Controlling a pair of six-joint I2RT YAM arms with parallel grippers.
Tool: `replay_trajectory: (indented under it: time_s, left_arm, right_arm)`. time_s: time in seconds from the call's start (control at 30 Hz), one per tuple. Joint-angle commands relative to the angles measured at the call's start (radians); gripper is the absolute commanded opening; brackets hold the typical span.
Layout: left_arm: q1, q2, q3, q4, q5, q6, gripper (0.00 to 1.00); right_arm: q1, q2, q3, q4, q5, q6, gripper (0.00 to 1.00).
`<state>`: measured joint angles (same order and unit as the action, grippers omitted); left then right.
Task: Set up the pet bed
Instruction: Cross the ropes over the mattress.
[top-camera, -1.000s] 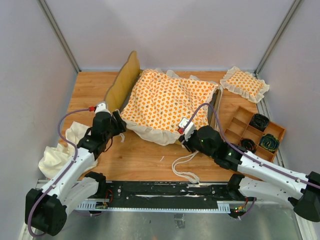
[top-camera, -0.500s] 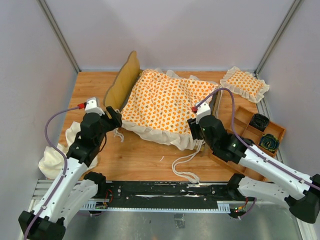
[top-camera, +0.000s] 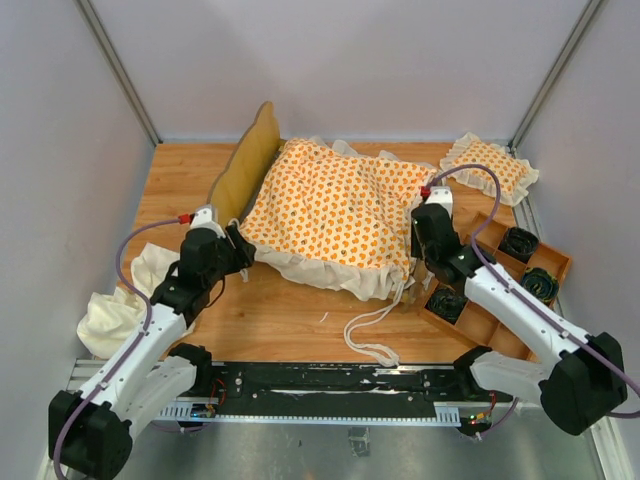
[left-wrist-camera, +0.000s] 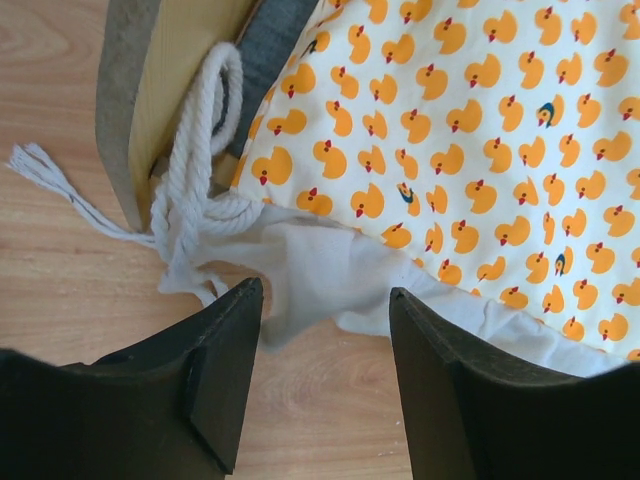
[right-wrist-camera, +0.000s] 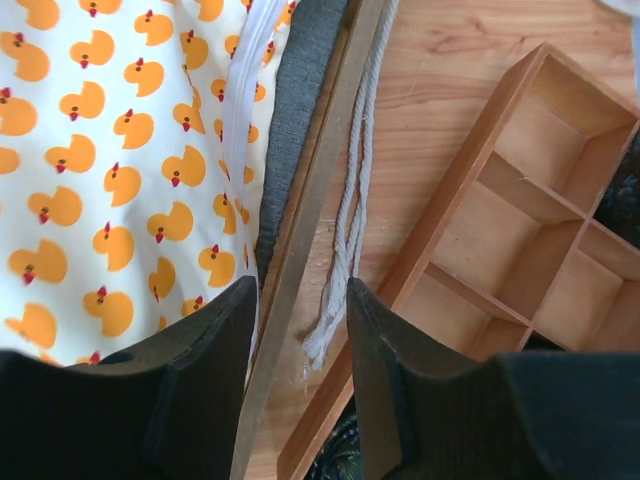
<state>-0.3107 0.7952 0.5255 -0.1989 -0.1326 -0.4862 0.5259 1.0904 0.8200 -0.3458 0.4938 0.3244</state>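
Note:
The pet bed's light-wood scalloped headboard (top-camera: 246, 165) stands at the left. The big duck-print cushion (top-camera: 335, 208) with its cream ruffle lies over the frame. My left gripper (top-camera: 240, 252) is open and empty at the cushion's front left corner. In the left wrist view the gripper (left-wrist-camera: 325, 300) frames the ruffle (left-wrist-camera: 310, 265), with a knotted tie string (left-wrist-camera: 200, 170) by the headboard (left-wrist-camera: 175, 80). My right gripper (top-camera: 422, 240) is open at the bed's right side. In the right wrist view the gripper (right-wrist-camera: 300, 300) hangs over the side rail (right-wrist-camera: 312, 200) and a tie string (right-wrist-camera: 350, 215), with the grey base (right-wrist-camera: 300, 100) beside them.
A wooden compartment tray (top-camera: 478, 238) holding dark coiled items sits right of the bed, close to my right gripper; it also shows in the right wrist view (right-wrist-camera: 470, 180). A small square duck-print pillow (top-camera: 490, 168) lies at back right. A plain cream cloth (top-camera: 120, 305) lies front left. Loose tie strings (top-camera: 372, 338) trail on the table.
My right gripper has moved from the cushion's front edge back and right to the bed's right side. The cushion's front right corner now lies spread lower. My left gripper shifted slightly and returned.

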Motion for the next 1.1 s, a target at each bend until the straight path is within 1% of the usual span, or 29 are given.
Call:
replay_trajectory:
  time_s: [0.0, 0.1, 0.2, 0.27, 0.5, 0.7, 0.77, 0.8, 0.93, 1.03, 1.07]
  left_arm:
    - [0.005, 0.025, -0.033, 0.065, 0.000, -0.078, 0.57]
    - [0.004, 0.026, -0.031, 0.060, -0.049, -0.084, 0.53]
    - [0.004, 0.010, -0.028, 0.062, -0.073, -0.081, 0.50]
    - [0.005, -0.004, -0.025, 0.061, -0.086, -0.079, 0.50]
    - [0.004, -0.016, -0.033, 0.096, -0.041, -0.087, 0.50]
    - [0.004, 0.010, -0.028, 0.105, -0.019, -0.097, 0.51]
    - [0.005, 0.012, -0.019, 0.087, -0.021, -0.101, 0.55]
    - [0.005, 0.009, -0.013, 0.076, -0.021, -0.101, 0.57]
    - [0.005, -0.014, 0.022, 0.018, -0.021, -0.073, 0.67]
    - [0.004, -0.045, 0.042, -0.019, -0.068, -0.045, 0.74]
    - [0.004, -0.054, 0.048, -0.031, -0.087, -0.030, 0.78]
  right_arm:
    - [-0.041, 0.068, -0.009, 0.068, -0.054, 0.037, 0.40]
    - [-0.080, 0.129, -0.001, 0.108, -0.152, 0.017, 0.32]
    - [-0.103, 0.177, 0.013, 0.156, -0.201, -0.024, 0.24]
    - [-0.117, 0.216, 0.021, 0.184, -0.215, -0.060, 0.20]
    - [-0.178, 0.329, 0.068, 0.305, -0.239, -0.153, 0.15]
    - [-0.241, 0.415, 0.152, 0.328, -0.273, -0.195, 0.13]
    - [-0.246, 0.425, 0.191, 0.290, -0.278, -0.215, 0.15]
    - [-0.246, 0.425, 0.218, 0.245, -0.276, -0.219, 0.17]
    - [-0.240, 0.397, 0.330, 0.012, -0.304, -0.206, 0.33]
    - [-0.222, 0.316, 0.306, -0.013, -0.317, -0.210, 0.41]
    - [-0.217, 0.285, 0.295, -0.010, -0.324, -0.212, 0.42]
